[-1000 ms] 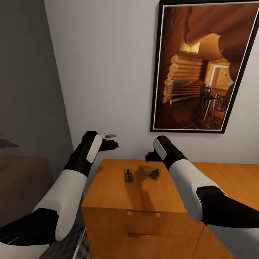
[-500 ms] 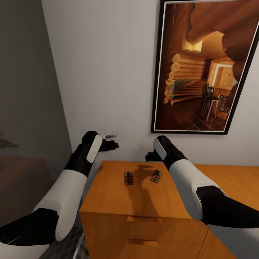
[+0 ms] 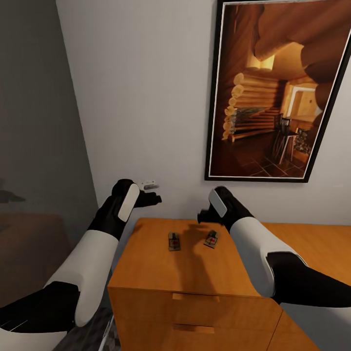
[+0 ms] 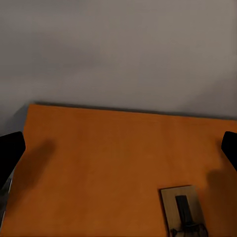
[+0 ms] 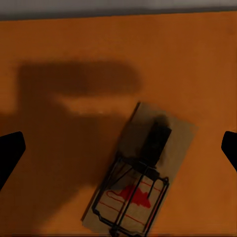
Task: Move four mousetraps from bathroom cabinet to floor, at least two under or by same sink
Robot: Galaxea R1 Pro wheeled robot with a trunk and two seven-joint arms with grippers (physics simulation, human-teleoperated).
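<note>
Two mousetraps [image 3: 174, 241] [image 3: 211, 239] lie on the cabinet [image 3: 146, 258].

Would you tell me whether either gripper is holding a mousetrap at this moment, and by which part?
Nothing is held. Both mousetraps lie on the cabinet; the left gripper and right gripper hover open above it.

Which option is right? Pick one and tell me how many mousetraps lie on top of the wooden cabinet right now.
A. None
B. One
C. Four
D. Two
D: two mousetraps, one and another, lie flat side by side on the cabinet top, with the right gripper hovering above the right-hand one.
</note>
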